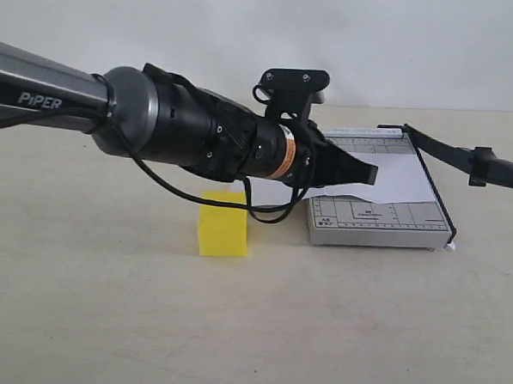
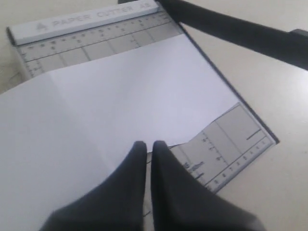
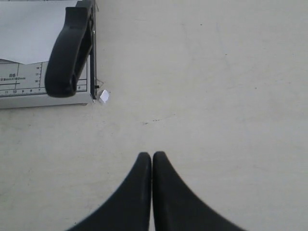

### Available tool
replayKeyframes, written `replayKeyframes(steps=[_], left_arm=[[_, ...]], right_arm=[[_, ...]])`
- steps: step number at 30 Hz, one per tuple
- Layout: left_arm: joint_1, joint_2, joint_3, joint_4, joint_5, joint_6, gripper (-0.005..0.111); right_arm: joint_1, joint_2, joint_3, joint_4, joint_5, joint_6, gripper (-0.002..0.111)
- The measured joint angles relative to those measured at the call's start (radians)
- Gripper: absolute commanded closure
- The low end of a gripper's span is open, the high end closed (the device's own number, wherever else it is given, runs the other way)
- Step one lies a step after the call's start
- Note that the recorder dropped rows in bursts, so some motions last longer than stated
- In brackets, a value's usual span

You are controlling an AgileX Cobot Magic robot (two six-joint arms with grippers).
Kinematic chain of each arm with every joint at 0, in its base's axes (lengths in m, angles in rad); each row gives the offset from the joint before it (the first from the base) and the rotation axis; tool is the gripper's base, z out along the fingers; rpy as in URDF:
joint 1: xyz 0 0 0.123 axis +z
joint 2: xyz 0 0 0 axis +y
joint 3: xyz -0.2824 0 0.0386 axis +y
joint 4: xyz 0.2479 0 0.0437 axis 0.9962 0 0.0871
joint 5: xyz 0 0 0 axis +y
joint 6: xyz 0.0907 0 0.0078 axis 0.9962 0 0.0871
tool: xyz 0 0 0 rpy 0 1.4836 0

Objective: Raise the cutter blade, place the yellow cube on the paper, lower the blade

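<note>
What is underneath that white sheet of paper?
The grey cutter board lies under the paper; its ruled strips show at two edges. The board's middle is covered, so anything there cannot be seen.

The left arm (image 1: 157,122) is moving, stretched out pretty much level, wrist in line with the forearm, and the left gripper (image 1: 371,174) is being held with its fingertips pressed together. Same deal for the right gripper (image 3: 152,155): it's being held closed, tips touching.

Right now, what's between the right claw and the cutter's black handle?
Between the right gripper and the cutter blade: bare table and a tiny white scrap, seen in the right wrist view.
</note>
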Motion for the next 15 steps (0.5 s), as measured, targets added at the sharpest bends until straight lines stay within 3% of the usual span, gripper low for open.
replayKeyframes(steps=[7,15], left_arm=[[0.002,0.104,-0.099,0.011,-0.055,-0.004,0.102],[-0.037,0.156,-0.159,0.058,0.083,-0.004,0.102]], right_arm=[[0.0,0.0,0.0,0.0,0.0,0.0,0.107],[0.0,0.0,0.0,0.0,0.0,0.0,0.107]])
